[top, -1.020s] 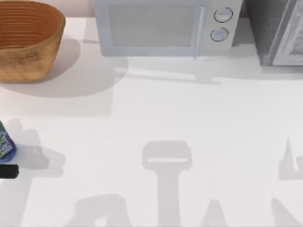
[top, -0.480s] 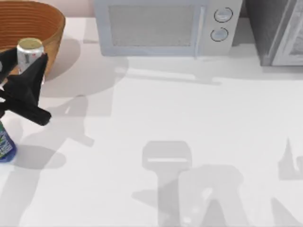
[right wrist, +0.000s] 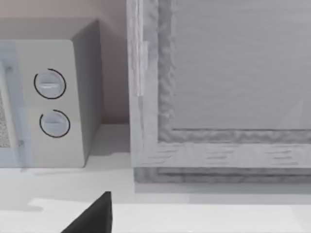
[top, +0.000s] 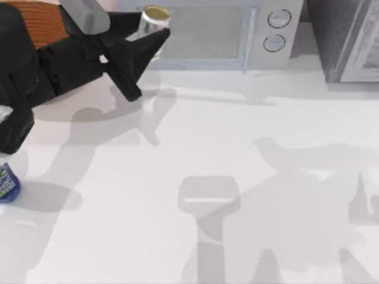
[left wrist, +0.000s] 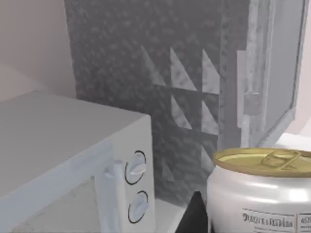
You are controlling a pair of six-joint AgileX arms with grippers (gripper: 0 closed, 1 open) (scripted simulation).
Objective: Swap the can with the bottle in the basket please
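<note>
Gold-topped can pinched in left gripper, held high far-left by the microwave; a loose pinch risks dropping it.

Left gripper raised high at the table's back left, fingers clamped.

No text is reading clearly anywhere. The can is showing small dark print lines on its white side, too small to make out. The bottle is carrying a green-and-white label, lettering illegible. The microwave dials are bearing no readable marks.
</note>
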